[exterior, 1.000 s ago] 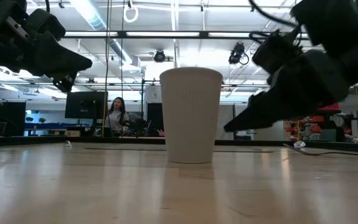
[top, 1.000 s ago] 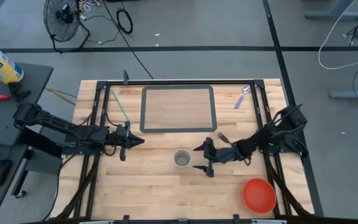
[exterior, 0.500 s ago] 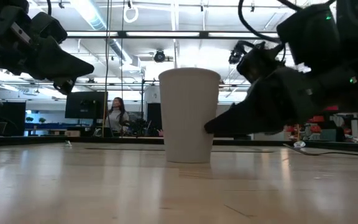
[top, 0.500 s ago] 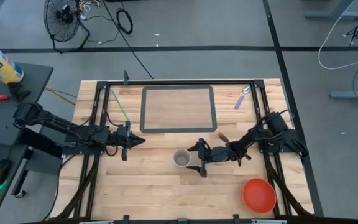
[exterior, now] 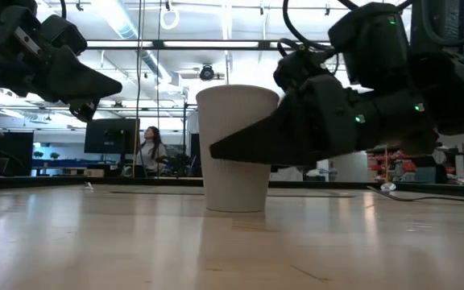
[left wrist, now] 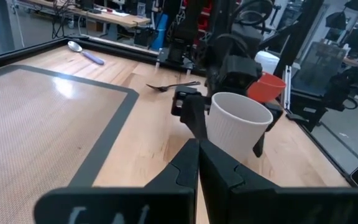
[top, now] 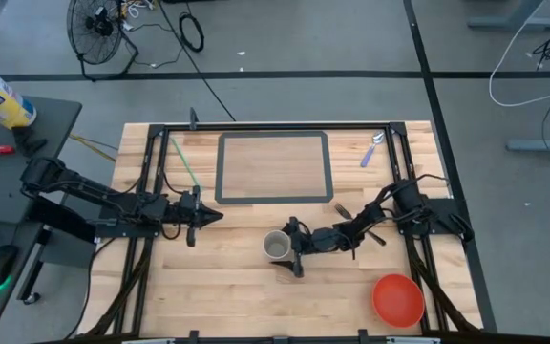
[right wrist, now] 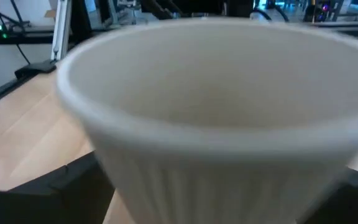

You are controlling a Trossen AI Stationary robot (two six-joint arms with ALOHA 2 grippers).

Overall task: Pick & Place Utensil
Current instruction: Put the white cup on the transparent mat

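A white ribbed paper cup stands upright on its base on the wooden table, near the middle. My right gripper is open and reaches in level from the table's right, one finger on each side of the cup. The cup's rim fills the right wrist view. A dark fork lies behind the right arm. A purple-handled spoon lies near the far right corner. My left gripper is shut and hovers left of the cup, holding nothing. My right gripper has its open fingers on both sides of the cup's wall, at about mid height, coming level from the table's right. The cup stands upright on the table. I cannot tell whether a finger or the palm touches the wall.
A dark-framed mat lies at the far middle. A red bowl sits near the near right corner. A thin green stick lies left of the mat. Black rails run along both table sides. Bare wood lies in front of the cup.
My right gripper has moved toward the table's left, staying low, from beside the cup until its open fingers straddle it. The cup has slid a little toward the left, still upright. The left arm has kept still.
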